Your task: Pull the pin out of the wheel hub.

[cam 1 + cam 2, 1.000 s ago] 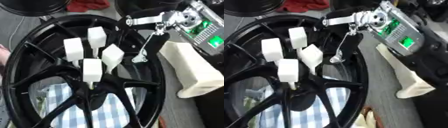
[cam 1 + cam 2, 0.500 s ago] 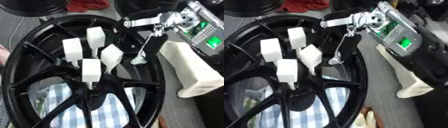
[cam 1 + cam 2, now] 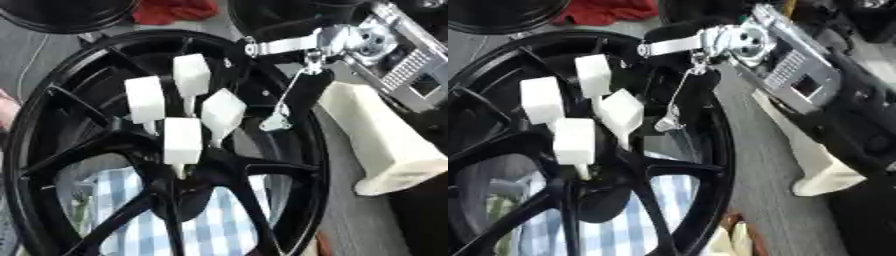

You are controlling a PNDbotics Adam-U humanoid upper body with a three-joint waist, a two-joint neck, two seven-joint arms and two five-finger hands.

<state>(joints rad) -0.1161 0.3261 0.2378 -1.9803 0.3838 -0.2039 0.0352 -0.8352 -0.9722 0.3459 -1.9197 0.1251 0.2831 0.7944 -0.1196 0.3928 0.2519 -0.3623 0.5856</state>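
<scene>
As it reached in from the upper right, the right hand point(image 3: 710, 47) hung over the wheel's point(image 3: 302, 165) rim, one black finger point(image 3: 302, 92) pointing down with a silver link beside it (whether the hand was open or closed could not be told). It touched no pin. Four white pins point(image 3: 183, 141) stood upright in the hub point(image 3: 188, 175), clustered left of the finger and apart from it. A cream block point(image 3: 385, 142) lay right of the wheel. Checked cloth point(image 3: 210, 225) showed between the spokes.
</scene>
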